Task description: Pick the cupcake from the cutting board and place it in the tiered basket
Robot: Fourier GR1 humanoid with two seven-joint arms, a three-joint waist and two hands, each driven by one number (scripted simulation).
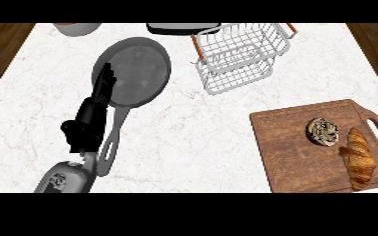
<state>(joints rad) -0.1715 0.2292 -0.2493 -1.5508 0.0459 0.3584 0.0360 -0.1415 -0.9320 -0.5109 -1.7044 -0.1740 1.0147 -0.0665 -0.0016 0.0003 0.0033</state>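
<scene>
Head view: cupcake (322, 131) on cutting board (291, 145), unlabelled

- The counter (192, 130) under me looks like white marble with faint veins, smooth and slightly matt.
- The cutting board (288, 150) is brown wood, its grain showing.
- The tiered basket (240, 55) is thin white wire (its handles look like orange-brown wood).
- The frying pan (136, 72) looks like grey metal, dull, with a speckled inside.
- My left hand (92, 117) is matt black, and the forearm behind it is grey with a light sheen.
- The croissant (358, 157) has a golden-brown, ridged crust.
- The cupcake (322, 131) has a mottled, rough-looking top.
</scene>
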